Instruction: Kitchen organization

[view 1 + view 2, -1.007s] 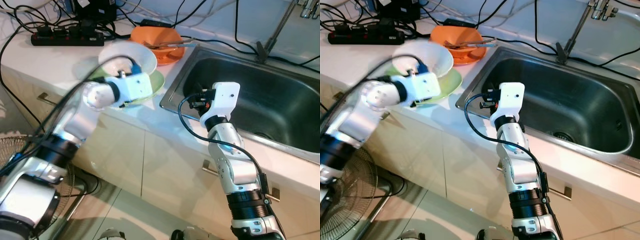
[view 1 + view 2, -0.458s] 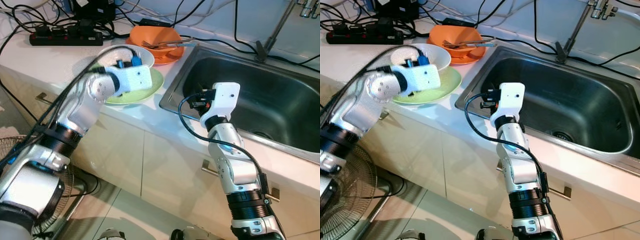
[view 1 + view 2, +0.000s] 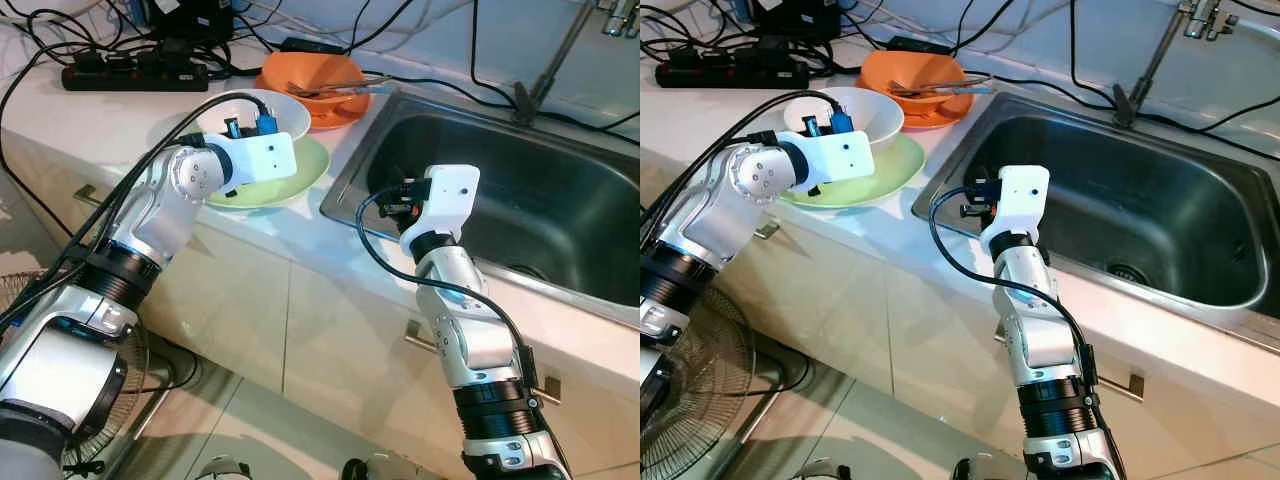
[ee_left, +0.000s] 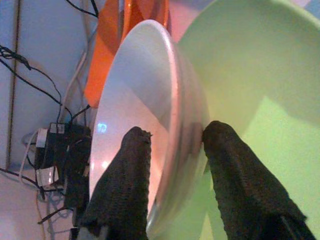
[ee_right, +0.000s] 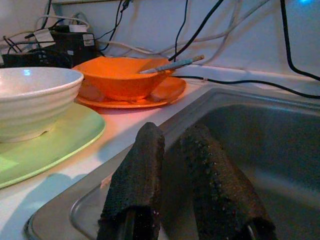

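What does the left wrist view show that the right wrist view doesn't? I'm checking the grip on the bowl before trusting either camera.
Left wrist view alone: the left gripper, its two black fingers straddling the white bowl's rim, one inside and one outside against the wall.

Right wrist view alone: the right gripper with fingers close together, holding nothing, above the steel sink; a utensil lying in the orange bowl.

Both: the white bowl standing on the green plate, orange dishware behind it, and the black cables.
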